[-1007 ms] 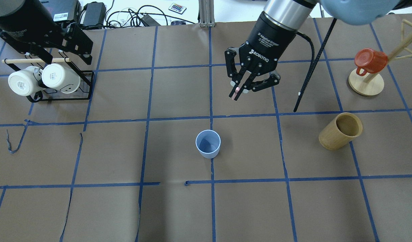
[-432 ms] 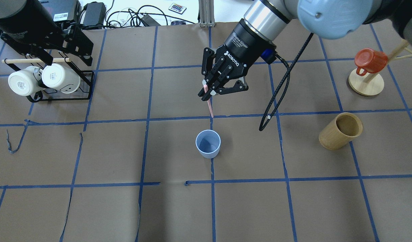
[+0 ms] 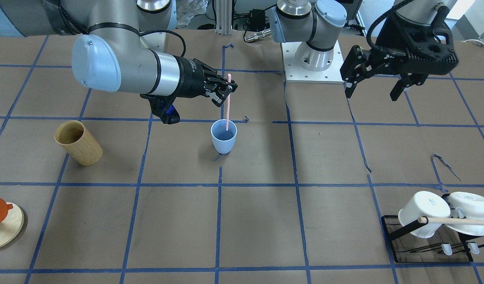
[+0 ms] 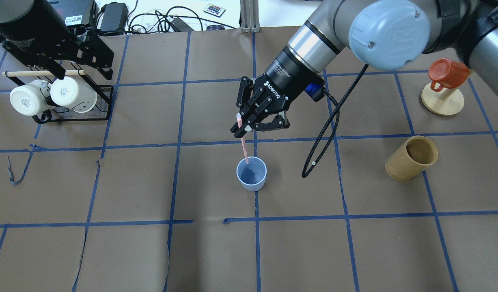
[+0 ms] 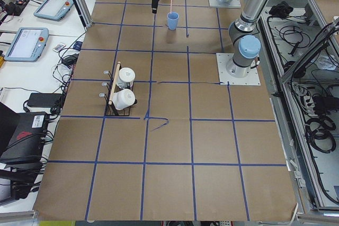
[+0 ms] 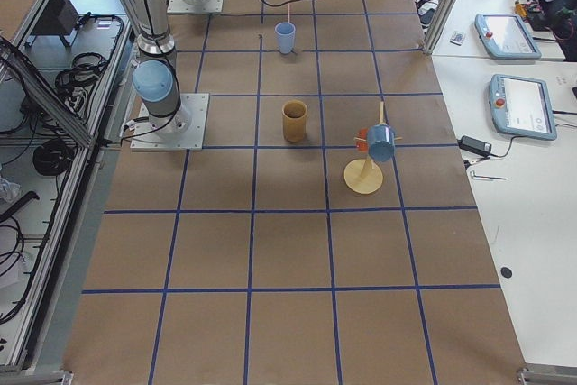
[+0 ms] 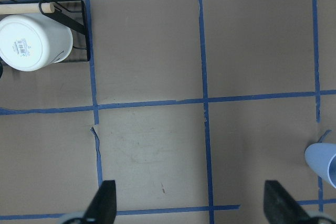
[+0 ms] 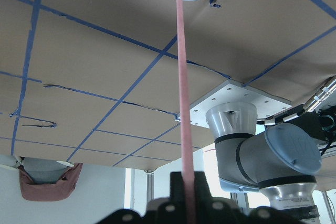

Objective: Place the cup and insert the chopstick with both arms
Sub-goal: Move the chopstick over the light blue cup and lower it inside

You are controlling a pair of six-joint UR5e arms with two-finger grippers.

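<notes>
Right gripper point(image 4: 240, 129) clenched on chopstick point(image 4: 244, 149) near top, shaft toward 6 o'clock, tip in cup point(image 4: 251, 176) mouth, left gripper point(image 3: 372, 94) jaws spread

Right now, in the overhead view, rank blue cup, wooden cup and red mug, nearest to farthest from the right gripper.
1. Blue cup, mid-table, close by the right gripper.
2. Wooden cup, off to the right.
3. Red mug, far right corner.
</notes>
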